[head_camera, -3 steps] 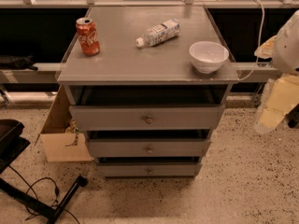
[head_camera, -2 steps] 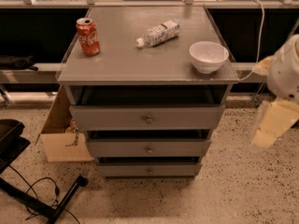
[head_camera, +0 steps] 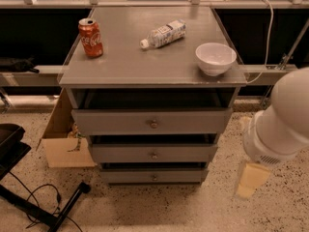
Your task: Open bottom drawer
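A grey cabinet (head_camera: 145, 66) with three drawers stands in the middle. The bottom drawer (head_camera: 120, 177) is the lowest and slimmest front, with a small round knob (head_camera: 154, 177) at its centre. It sits slightly forward of the cabinet, like the two above it. My arm's white rounded body (head_camera: 285, 115) fills the right edge. My gripper (head_camera: 251, 179) shows as a pale yellowish piece below it, to the right of the bottom drawer, apart from it and above the floor.
On the cabinet top stand a red soda can (head_camera: 91, 37), a lying plastic bottle (head_camera: 163, 34) and a white bowl (head_camera: 216, 58). A cardboard box (head_camera: 65, 144) sits at the cabinet's left. A black stand and cable (head_camera: 48, 211) lie on the floor at lower left.
My arm has swung lower and further into view on the right, bringing the gripper down toward floor level. The drawers and the objects on top have not moved.
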